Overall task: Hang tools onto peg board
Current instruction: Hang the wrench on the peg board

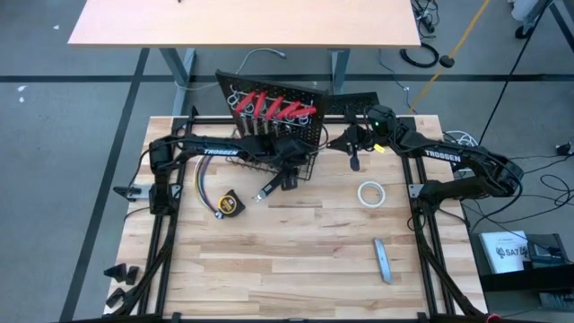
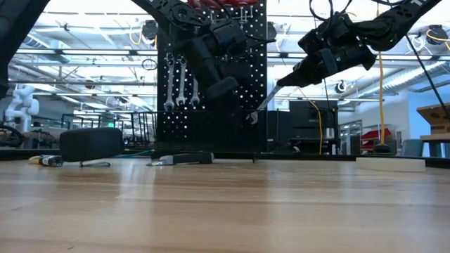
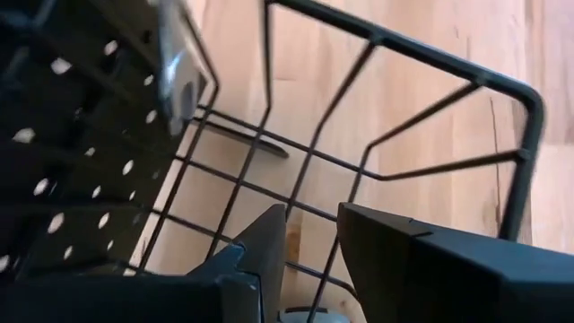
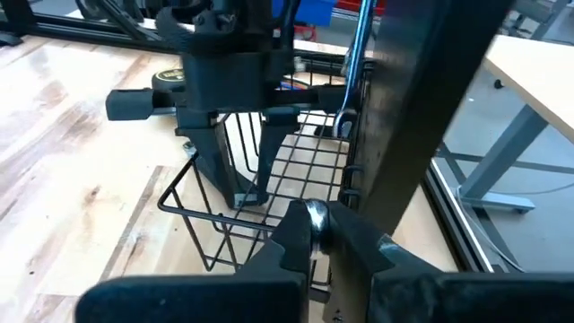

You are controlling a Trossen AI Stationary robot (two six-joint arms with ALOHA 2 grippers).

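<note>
Right end effector (image 4: 316,235) clamped tight on a silver wrench (image 4: 316,215), up at the edge of the peg board (image 1: 305,112). Left end effector (image 3: 309,242) partly open, gripping nothing visible, hanging over the wire basket (image 3: 430,161) at the board's base. Red-handled tools (image 1: 269,108) sitting in the rings, three wrenches (image 2: 176,81) hanging on the board. Tape measure (image 1: 230,205), knife (image 1: 273,187), tape roll (image 1: 371,193) and grey bar (image 1: 383,260) lying on the tabletop (image 1: 296,251).

robotics lab, exposed ceiling trusses (image 2: 77,42), white robot (image 2: 17,105)
</note>
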